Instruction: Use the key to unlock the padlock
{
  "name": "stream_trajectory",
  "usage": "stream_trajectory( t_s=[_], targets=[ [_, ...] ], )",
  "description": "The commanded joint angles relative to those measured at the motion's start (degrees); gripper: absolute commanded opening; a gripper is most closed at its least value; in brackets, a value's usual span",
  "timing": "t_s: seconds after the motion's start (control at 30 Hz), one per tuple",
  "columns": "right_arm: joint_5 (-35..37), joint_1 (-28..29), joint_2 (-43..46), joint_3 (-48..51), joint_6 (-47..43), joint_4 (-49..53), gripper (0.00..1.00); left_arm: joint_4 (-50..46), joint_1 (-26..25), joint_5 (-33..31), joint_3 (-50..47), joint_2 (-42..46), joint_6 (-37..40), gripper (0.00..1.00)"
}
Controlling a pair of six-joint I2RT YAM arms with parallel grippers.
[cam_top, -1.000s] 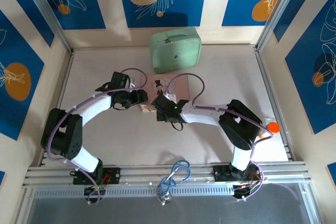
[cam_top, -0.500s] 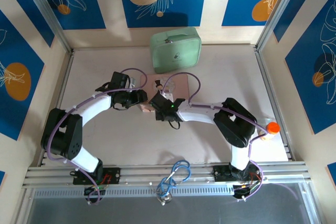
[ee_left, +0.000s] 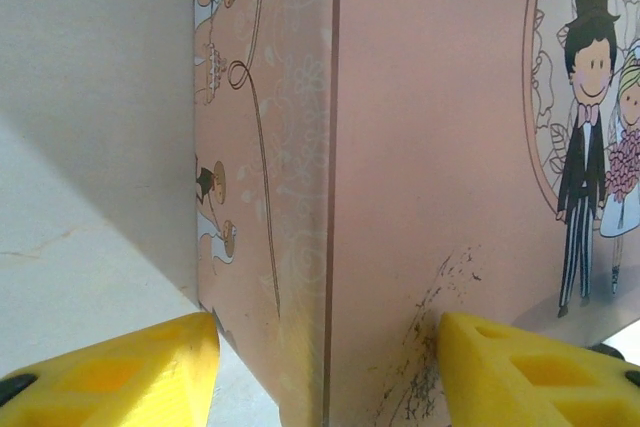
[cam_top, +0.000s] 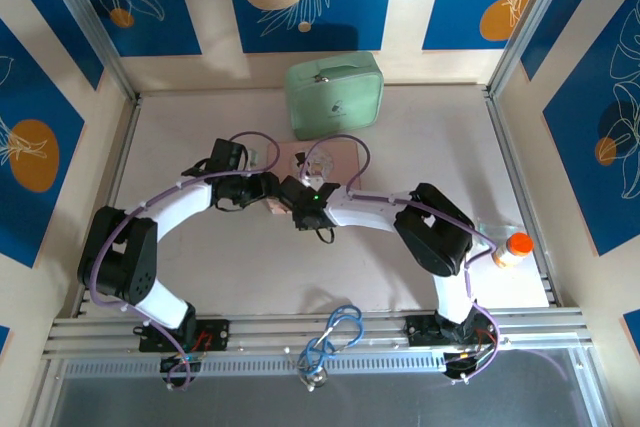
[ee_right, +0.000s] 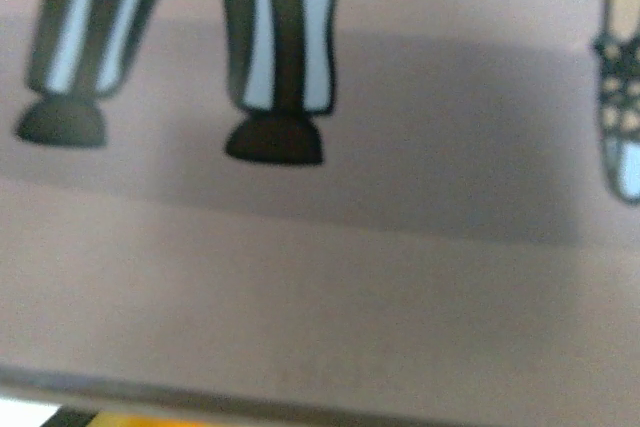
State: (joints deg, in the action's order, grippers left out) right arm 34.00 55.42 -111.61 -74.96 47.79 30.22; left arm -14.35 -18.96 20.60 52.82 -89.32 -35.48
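The padlock is too small to make out. The place where it might lie, at the near-left corner of the pink case point(cam_top: 335, 159), is covered from above by the two pincers, so I cannot tell its position. The key cannot be picked out either.

The case lies flat on the table point(cam_top: 250, 267), a little beyond the middle. Its far part is bare and its near edge is under the arms. The left pincer point(cam_top: 266, 192) comes in from the left. In its wrist view the yellow fingers point(ee_left: 110, 367) stand well apart with the case's corner edge between them, one beside the side wall and the other over the printed top. Whether either presses the case is unclear.

The right pincer point(cam_top: 298, 207) meets it from the right. Its wrist view is blurred, pushed close against the printed cartoon legs, with a yellow sliver cut off at the bottom edge, so I cannot tell how its jaws stand.

Further out, a green pouch point(cam_top: 335, 95) sits against the far wall, an orange-capped bottle point(cam_top: 514, 247) stands behind the right arm, and a blue cable loop point(cam_top: 335, 337) hangs at the near rail.
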Motion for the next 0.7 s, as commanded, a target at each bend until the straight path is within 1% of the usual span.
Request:
stream_trajectory(
  t_s=[0.0, 0.2, 0.33, 0.4, 0.5, 0.6, 0.67],
  targets=[
    [2.8, 0.8, -1.8, -2.9, 1.4, 5.9, 0.25, -0.1, 0.6, 0.4, -2.1, -0.5, -1.0, 0.58],
    [5.4, 1.1, -3.0, -5.5, 3.0, 10.8, 0.17, 0.3, 0.6, 0.3, -3.0, -0.4, -1.0, 0.57],
    [6.7, 1.9, -5.1, -8.4, 3.5, 14.7, 0.17, -0.2, 0.6, 0.1, -2.7, -0.4, -0.7, 0.57],
    [6.8, 2.4, -5.9, -9.3, 3.2, 15.2, 0.18, -0.3, 0.6, 0.1, -2.6, -0.4, -0.7, 0.57],
    [6.9, 2.6, -5.7, -9.4, 2.5, 14.8, 0.24, -0.4, 0.5, 0.2, -2.5, -0.3, -0.7, 0.57],
    [6.6, 2.6, -3.8, -7.6, 2.1, 12.6, 0.30, -0.7, 0.6, 0.2, -2.5, -0.2, -0.6, 0.57],
    [6.4, 2.8, -1.7, -5.3, 1.1, 9.9, 0.35, -1.0, 0.6, 0.1, -2.4, -0.2, -0.3, 0.57]
  ],
)
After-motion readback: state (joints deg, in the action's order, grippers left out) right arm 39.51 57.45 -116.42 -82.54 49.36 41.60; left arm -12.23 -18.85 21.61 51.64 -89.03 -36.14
